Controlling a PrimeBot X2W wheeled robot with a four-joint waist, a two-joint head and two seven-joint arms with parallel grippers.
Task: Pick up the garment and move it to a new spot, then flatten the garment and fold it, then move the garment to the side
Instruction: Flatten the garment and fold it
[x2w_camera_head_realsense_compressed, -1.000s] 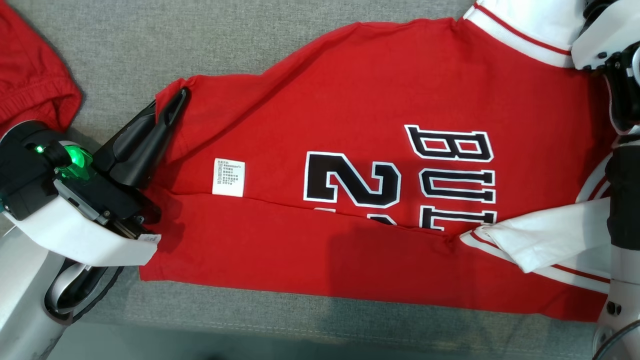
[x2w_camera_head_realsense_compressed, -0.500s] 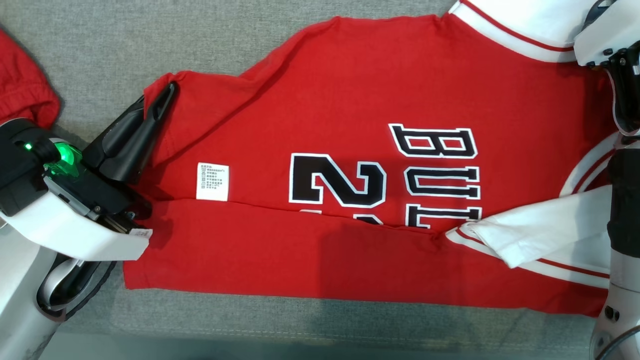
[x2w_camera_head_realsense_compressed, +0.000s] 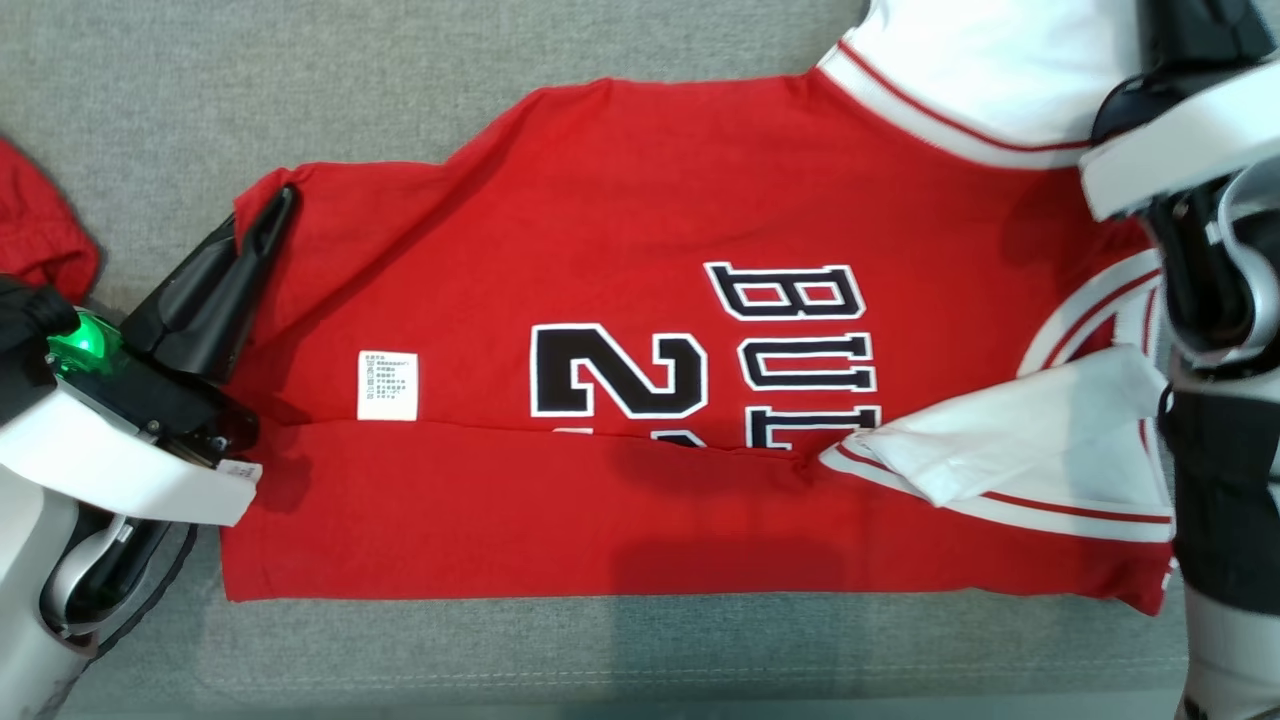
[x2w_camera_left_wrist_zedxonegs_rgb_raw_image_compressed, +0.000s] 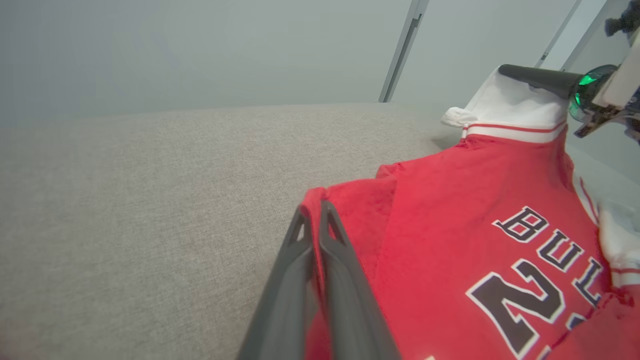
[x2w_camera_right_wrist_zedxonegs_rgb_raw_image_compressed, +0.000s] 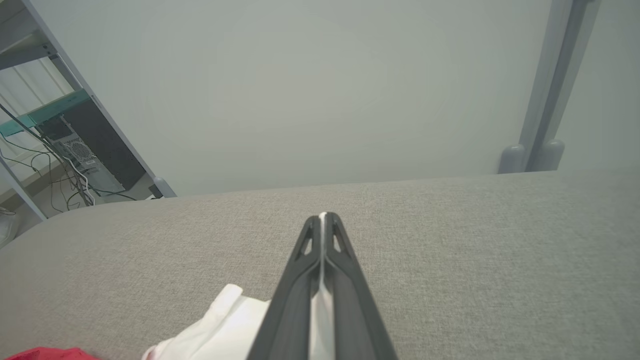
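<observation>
The garment (x2w_camera_head_realsense_compressed: 650, 250) is a red jersey with white sleeves and black "BULLS 2" lettering, lying on a grey cushioned surface (x2w_camera_head_realsense_compressed: 400, 80). Its near part is folded over along a crease under the white care label (x2w_camera_head_realsense_compressed: 388, 385). My left gripper (x2w_camera_head_realsense_compressed: 276, 200) is shut on the jersey's far left red corner, with cloth pinched between the fingers (x2w_camera_left_wrist_zedxonegs_rgb_raw_image_compressed: 330, 250). My right gripper (x2w_camera_right_wrist_zedxonegs_rgb_raw_image_compressed: 322, 218) is shut on the white sleeve (x2w_camera_right_wrist_zedxonegs_rgb_raw_image_compressed: 225, 320) at the far right. That gripper's dark finger (x2w_camera_left_wrist_zedxonegs_rgb_raw_image_compressed: 530, 77) lies on the sleeve in the left wrist view. Another white sleeve (x2w_camera_head_realsense_compressed: 1020, 450) lies folded over the near right.
A second red cloth (x2w_camera_head_realsense_compressed: 35, 240) lies at the left edge, beside my left arm. The cushion's front edge runs just below the jersey. Beyond the cushion stand a grey wall, a metal post (x2w_camera_right_wrist_zedxonegs_rgb_raw_image_compressed: 545, 100) and a shelf with a computer and cables (x2w_camera_right_wrist_zedxonegs_rgb_raw_image_compressed: 75, 145).
The whole head view has shifted left and turned, so the camera moved. The left gripper keeps its hold, the right one has shut on the white sleeve, and the jersey's near edge now runs level across the picture.
</observation>
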